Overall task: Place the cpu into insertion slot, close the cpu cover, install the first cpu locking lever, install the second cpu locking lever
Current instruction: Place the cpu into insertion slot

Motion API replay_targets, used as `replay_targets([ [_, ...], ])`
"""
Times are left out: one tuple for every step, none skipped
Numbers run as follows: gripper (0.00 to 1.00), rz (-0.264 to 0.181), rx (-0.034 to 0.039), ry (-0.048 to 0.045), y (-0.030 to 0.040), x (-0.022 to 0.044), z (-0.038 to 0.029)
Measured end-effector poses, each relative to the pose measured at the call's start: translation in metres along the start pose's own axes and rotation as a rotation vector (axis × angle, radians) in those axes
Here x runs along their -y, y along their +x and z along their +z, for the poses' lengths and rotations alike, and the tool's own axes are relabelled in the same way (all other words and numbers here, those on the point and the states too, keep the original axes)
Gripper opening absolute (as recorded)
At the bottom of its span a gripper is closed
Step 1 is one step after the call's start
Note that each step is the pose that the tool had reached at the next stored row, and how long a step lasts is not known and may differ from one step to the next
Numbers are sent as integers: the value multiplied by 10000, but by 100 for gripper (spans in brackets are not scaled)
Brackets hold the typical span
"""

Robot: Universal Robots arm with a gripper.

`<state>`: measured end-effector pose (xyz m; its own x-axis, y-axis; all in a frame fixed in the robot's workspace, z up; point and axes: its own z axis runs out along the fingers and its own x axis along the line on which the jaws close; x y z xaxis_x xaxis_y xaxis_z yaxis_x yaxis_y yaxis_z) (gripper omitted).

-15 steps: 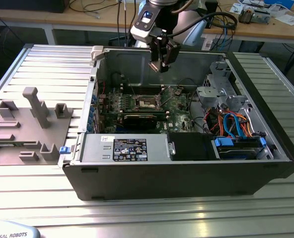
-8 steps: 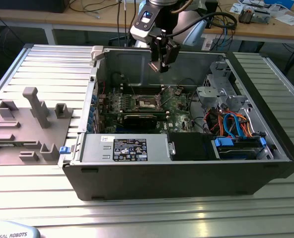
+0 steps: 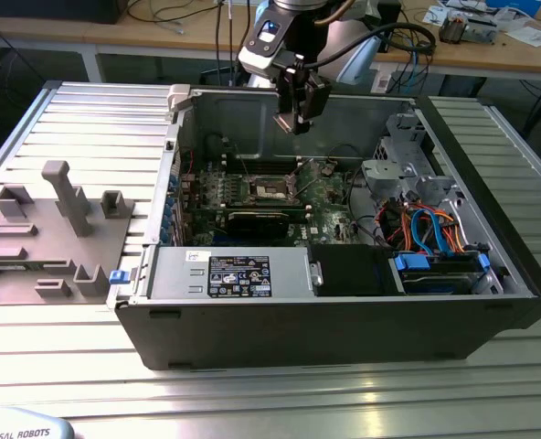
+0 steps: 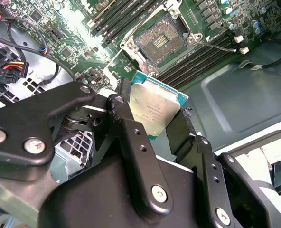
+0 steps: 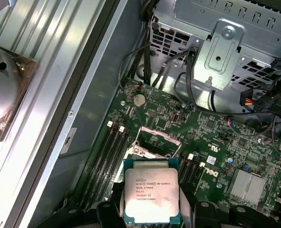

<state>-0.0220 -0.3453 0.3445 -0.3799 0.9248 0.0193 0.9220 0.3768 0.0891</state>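
Now gripping the cpu by two opposite edges, gripper closed on it, hanging clear above the insertion slot.
Probably best to square the chip's edges to the socket rim first, hold it level, then lower straight down without sliding across the pins. From the exterior view, reads as well above the green motherboard inside the open case. From the second wrist view, shows the bare pin field and the chip seemingly not yet square to it. From the first wrist view, gives instead the chip's printed face, with the socket just past its far edge.
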Motion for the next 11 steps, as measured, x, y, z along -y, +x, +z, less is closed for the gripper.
replay_targets([
  [54,15,1,0,0,0,0],
  [54,30,2,0,0,0,0],
  [54,47,4,-1,0,0,0],
  [54,62,5,-1,0,0,1],
  [54,79,7,-1,0,0,1],
  [54,95,9,-1,0,0,1],
  [54,112,10,-2,0,0,1],
  [54,132,12,-2,0,0,1],
  [54,150,13,-3,0,0,2],
  [54,176,16,-3,0,0,2],
  [54,192,17,-3,0,0,2],
])
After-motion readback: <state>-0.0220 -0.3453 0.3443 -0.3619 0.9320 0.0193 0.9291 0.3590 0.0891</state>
